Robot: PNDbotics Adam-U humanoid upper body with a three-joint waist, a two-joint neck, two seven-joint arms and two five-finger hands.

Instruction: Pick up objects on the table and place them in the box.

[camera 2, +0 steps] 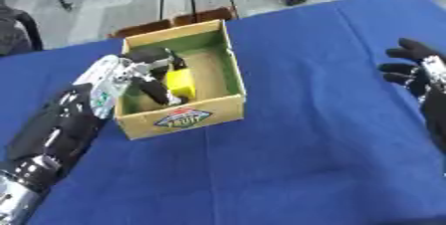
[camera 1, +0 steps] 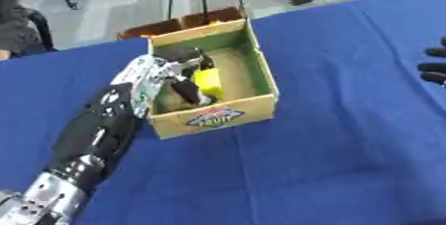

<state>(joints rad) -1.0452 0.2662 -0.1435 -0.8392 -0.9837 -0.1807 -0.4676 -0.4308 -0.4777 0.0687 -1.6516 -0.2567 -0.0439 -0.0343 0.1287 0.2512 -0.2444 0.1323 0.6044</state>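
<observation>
While curled round a yellow block, left hand deep inside the cardboard box. Looks light, rigid, smooth-sided: best pinched across flat faces. Right hand idle, fingers relaxed, over the blue counter.

You can see one printed label on the near outer wall of the cardboard box: a diamond-shaped emblem in blue, red and white. Its large middle word appears to read "FRUIT"; the smaller lettering is illegible.
</observation>
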